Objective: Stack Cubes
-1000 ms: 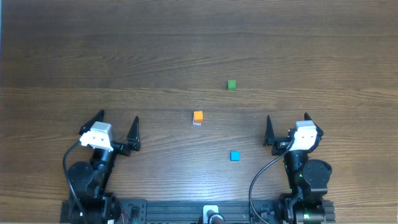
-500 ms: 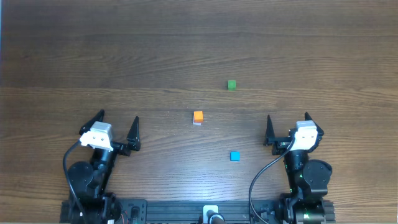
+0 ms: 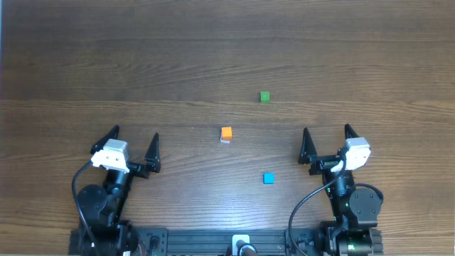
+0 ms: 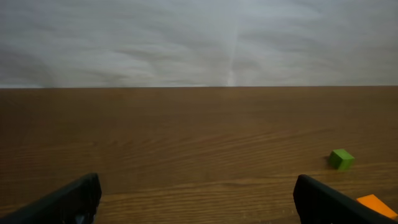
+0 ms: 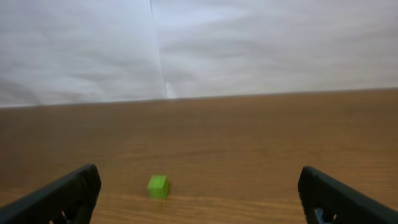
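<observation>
Right gripper [image 3: 325,131] has shifted slightly (jaws spread).

Separate cubes [image 3: 226,132] between left gripper [image 3: 135,132], right gripper [image 3: 326,129]

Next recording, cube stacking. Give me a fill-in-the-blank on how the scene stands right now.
The table holds ____ cubes.
The orange cube lies closer to the ____ arm's side than the green cube and the blue cube.
The cube in the right wrist view is the ____ one.
The left gripper and the right gripper both stand ____, holding nothing.
Missing words: three; left; green; open.
</observation>
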Robot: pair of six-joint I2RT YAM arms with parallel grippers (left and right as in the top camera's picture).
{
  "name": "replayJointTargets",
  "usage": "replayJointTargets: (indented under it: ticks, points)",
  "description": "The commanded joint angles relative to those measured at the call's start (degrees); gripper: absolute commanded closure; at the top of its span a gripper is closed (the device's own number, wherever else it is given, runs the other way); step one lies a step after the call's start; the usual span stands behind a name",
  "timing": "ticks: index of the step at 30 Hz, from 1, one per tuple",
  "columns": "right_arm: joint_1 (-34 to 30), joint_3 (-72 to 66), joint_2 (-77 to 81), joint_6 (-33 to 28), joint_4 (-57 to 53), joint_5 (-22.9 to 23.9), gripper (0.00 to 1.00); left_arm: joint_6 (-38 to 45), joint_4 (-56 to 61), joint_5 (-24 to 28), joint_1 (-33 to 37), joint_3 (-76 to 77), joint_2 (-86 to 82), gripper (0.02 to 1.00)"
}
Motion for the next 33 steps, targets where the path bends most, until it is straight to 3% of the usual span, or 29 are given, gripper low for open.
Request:
replayJointTargets:
  ticks: [1, 10, 13, 20, 23, 28, 33]
  points:
    - [-0.3, 11.6, 11.0, -0.5, -4.1, -2.1, 0.007, 0.8, 0.3, 0.5, 0.3, -0.5, -0.7, 0.018]
    - [-0.2, 39.0, 43.1, 1.2, -13.6, -9.6, 0.009, 0.8, 0.2, 0.5, 0.3, -0.5, -0.7, 0.018]
    - [0.6, 49.8, 54.3, 1.4, -21.3, -10.0, 0.007, 0.8, 0.2, 0.5, 0.3, -0.5, -0.7, 0.018]
    - [7.0, 71.1, 77.1, 3.8, -40.9, -1.1, 0.007, 0.8, 0.2, 0.5, 0.3, -0.5, -0.7, 0.018]
    - [10.6, 77.2, 85.7, 5.8, -46.4, 0.0, 0.007, 0.8, 0.2, 0.5, 0.3, -0.5, -0.7, 0.020]
    - [15.7, 80.7, 95.3, 9.6, -50.0, 4.8, 0.009, 0.8, 0.2, 0.5, 0.3, -0.5, -0.7, 0.018]
    - [18.6, 80.9, 101.5, 9.8, -48.7, 5.9, 0.007, 0.8, 0.2, 0.5, 0.3, -0.5, -0.7, 0.018]
